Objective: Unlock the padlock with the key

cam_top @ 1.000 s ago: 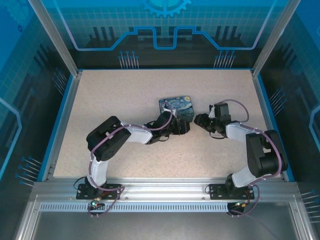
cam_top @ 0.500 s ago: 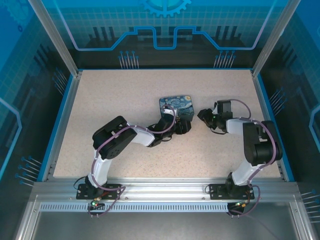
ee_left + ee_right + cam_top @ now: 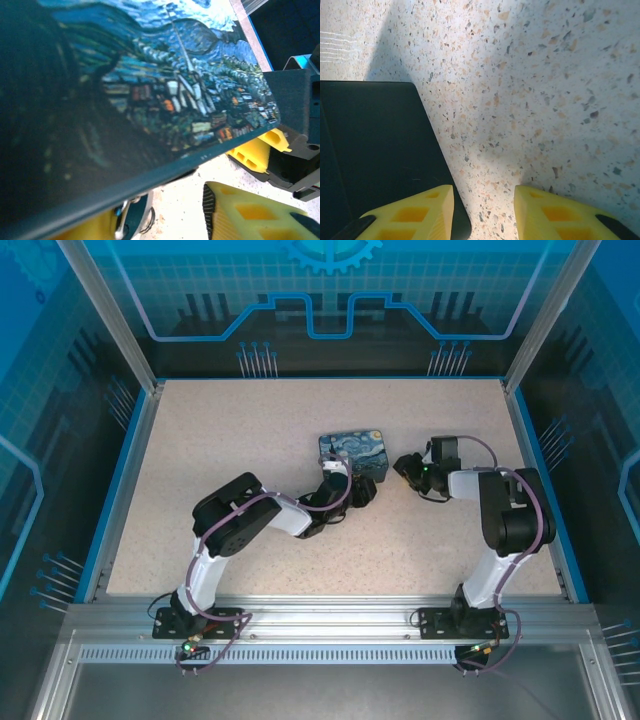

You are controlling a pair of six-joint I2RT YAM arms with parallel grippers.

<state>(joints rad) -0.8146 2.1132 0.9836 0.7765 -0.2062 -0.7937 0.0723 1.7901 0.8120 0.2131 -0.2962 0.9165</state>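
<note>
The padlock [image 3: 126, 216], blue-bodied with a thin silvery shackle and a wire ring, hangs under the lower edge of the night-sky box [image 3: 150, 85]. It lies just inside my left gripper's [image 3: 160, 222] left finger [image 3: 82, 231], with bare table between it and the right finger [image 3: 235, 212]; the gripper is open. From above, the left gripper [image 3: 366, 490] sits at the box's [image 3: 352, 450] front edge. My right gripper [image 3: 404, 467] is open just right of the box, over bare table [image 3: 520, 100], with the dark box side [image 3: 370, 150] by its left finger. The key is out of view.
The right gripper's yellow fingers [image 3: 256, 149] stand close beyond the box corner in the left wrist view. The speckled table [image 3: 250, 430] is ringed by a blue rim and glass walls. Both arms fold in toward the box.
The left arm's elbow has swung right and the gripper pressed closer under the box. The right arm has folded in, its gripper drawing back toward the box's right side.
</note>
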